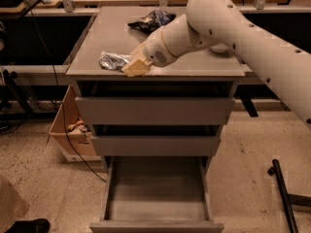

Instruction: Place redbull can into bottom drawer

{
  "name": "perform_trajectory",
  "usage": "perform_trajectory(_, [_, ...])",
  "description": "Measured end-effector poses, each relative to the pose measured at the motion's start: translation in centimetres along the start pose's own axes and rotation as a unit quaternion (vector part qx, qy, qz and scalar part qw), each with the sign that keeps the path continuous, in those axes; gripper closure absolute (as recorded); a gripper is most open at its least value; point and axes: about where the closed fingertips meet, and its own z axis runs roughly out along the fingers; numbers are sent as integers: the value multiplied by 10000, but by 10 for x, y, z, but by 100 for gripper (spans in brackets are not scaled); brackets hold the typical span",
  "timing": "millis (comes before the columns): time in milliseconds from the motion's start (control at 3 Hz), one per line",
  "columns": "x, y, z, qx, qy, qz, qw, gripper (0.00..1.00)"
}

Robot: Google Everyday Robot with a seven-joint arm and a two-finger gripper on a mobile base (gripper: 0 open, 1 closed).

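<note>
The gripper (135, 68) sits low over the front-left part of the cabinet top (112, 38), its tan tip right at the front edge. It is against the right end of the redbull can (113, 60), and it's clamped on the can, though the tip reads as one pale wedge from this angle. The can is held on its side just above the top, near the front-left corner. It shows only as a shiny silver crumpled-looking patch, w/ its right end hidden behind the gripper (no label or blue readable). Behind the gripper the white arm (233, 23) runs up and to the right across the cabinet, covering much of the top's right side and cut off at the picture's right edge. At the back of the top, well apart from the can, lies a dark blue wrinkly snack bag (150, 20), its right part hidden by the arm. Below, the top drawer (155, 110) and middle drawer (155, 144) each stand a little out. The bottom drawer (155, 225) is pulled well out, its inside grey and dim, the front panel partly cut off by the lower edge. Left of the cabinet a cardboard box (60, 130) stands on the floor, contents hard to make out. A black pole (286, 198) lies on the floor at right.
</note>
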Motion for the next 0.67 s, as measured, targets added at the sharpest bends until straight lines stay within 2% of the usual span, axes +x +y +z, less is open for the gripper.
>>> perform_trajectory(333, [19,6,10,-154,200,-107,9996,100])
perform_trajectory(667, [65,22,16,-430,546,-219,9973,100])
